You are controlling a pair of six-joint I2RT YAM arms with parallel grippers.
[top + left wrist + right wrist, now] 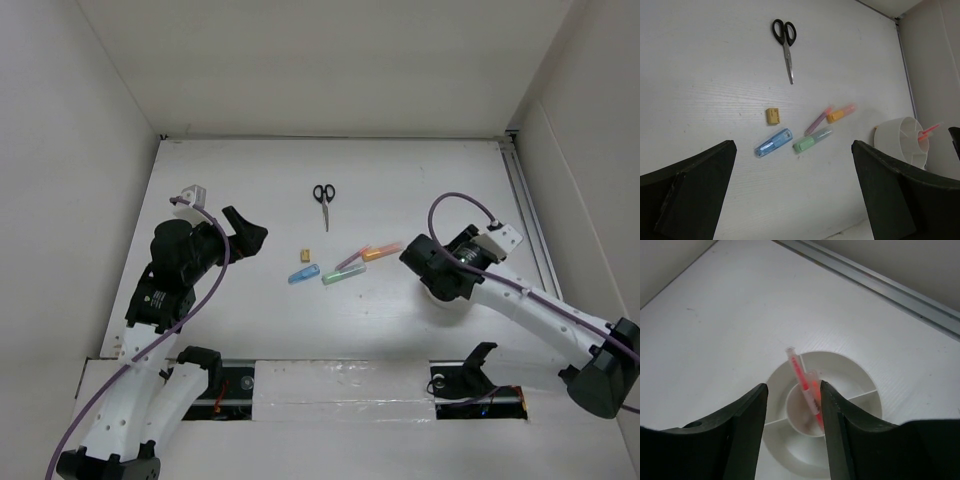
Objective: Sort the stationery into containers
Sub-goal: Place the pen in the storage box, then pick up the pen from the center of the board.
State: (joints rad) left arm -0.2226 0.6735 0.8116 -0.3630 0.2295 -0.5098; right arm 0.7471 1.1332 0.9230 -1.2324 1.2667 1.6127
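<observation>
The round white cup (850,371) stands right under my right gripper (793,390), which is open and straddles its centre well. A red pen (799,371) and an orange pen (815,390) stand in that well, the orange one close against my right finger. In the top view the cup (447,303) is mostly hidden by the right gripper (440,278). My left gripper (248,238) is open and empty, raised left of the pile. On the table lie scissors (323,193), a yellow block (305,256), a blue marker (303,273), a green marker (343,273), a purple pen (352,259) and an orange marker (381,252).
White walls enclose the table on the left, back and right. A metal rail (527,215) runs along the right edge. The left wrist view shows the same pile: scissors (785,45), block (772,116), markers, and the cup (900,142) at the right.
</observation>
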